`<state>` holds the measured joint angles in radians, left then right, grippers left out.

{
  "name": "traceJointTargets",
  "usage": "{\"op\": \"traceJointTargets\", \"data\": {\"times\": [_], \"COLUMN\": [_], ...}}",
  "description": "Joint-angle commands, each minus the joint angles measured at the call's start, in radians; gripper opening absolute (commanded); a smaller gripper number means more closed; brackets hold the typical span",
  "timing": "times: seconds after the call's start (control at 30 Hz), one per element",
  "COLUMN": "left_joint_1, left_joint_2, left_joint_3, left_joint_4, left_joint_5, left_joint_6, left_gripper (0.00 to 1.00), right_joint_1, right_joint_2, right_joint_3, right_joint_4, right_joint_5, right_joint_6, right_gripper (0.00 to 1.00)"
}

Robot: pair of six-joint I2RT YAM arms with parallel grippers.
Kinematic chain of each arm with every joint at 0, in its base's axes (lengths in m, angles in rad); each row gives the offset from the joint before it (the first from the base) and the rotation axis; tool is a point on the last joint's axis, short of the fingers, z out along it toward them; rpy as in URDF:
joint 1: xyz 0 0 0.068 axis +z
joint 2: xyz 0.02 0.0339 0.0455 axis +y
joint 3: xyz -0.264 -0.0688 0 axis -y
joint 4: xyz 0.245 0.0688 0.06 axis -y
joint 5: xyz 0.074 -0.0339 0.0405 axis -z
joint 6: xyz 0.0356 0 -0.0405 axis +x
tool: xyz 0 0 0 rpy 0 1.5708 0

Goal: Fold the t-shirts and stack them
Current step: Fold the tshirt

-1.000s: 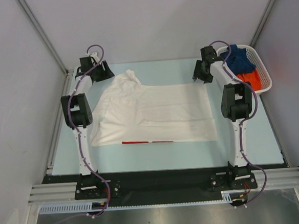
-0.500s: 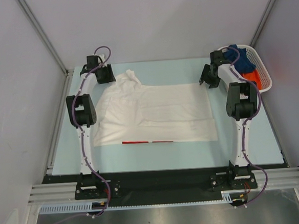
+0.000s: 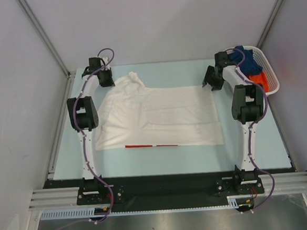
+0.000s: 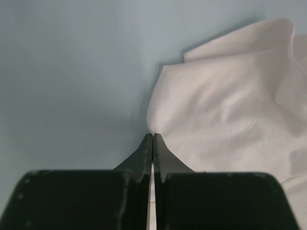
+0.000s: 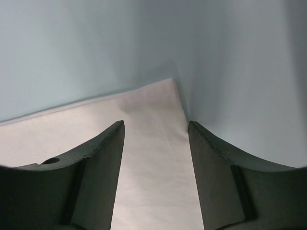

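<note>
On the pale blue table the white t-shirt lies spread flat, surely light, limp and best lifted by its corners, the left gripper pinched shut on its far left edge, the right gripper gaping wide over the far right corner.

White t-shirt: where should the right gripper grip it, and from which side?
Far right corner of the white t-shirt, from above with the open right gripper: the cloth lies flat there, its edges meeting just ahead of the fingers.
</note>
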<state>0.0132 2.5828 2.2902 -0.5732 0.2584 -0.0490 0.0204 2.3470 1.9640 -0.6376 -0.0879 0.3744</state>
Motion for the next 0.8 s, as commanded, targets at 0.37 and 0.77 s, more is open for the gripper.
{"op": "traceJointTargets", "data": {"times": [0.37, 0.77], "left_joint_1": [-0.035, -0.088], "left_joint_2": [-0.43, -0.665], "left_joint_3": [-0.248, -0.712], "left_joint_4": [0.019, -0.013], "left_joint_5": [0.019, -0.173], "left_joint_6": [-0.068, -0.14], "left_gripper": [0.0, 0.1], "right_joint_1": [-0.005, -0.002], "right_joint_2": [-0.081, -0.092], "right_joint_3": [-0.01, 0.015], "right_joint_4": [-0.149, -0.195], "right_joint_5": [-0.098, -0.135], "right_joint_6": [0.112, 0.149], "right_gripper": [0.61, 0.61]}}
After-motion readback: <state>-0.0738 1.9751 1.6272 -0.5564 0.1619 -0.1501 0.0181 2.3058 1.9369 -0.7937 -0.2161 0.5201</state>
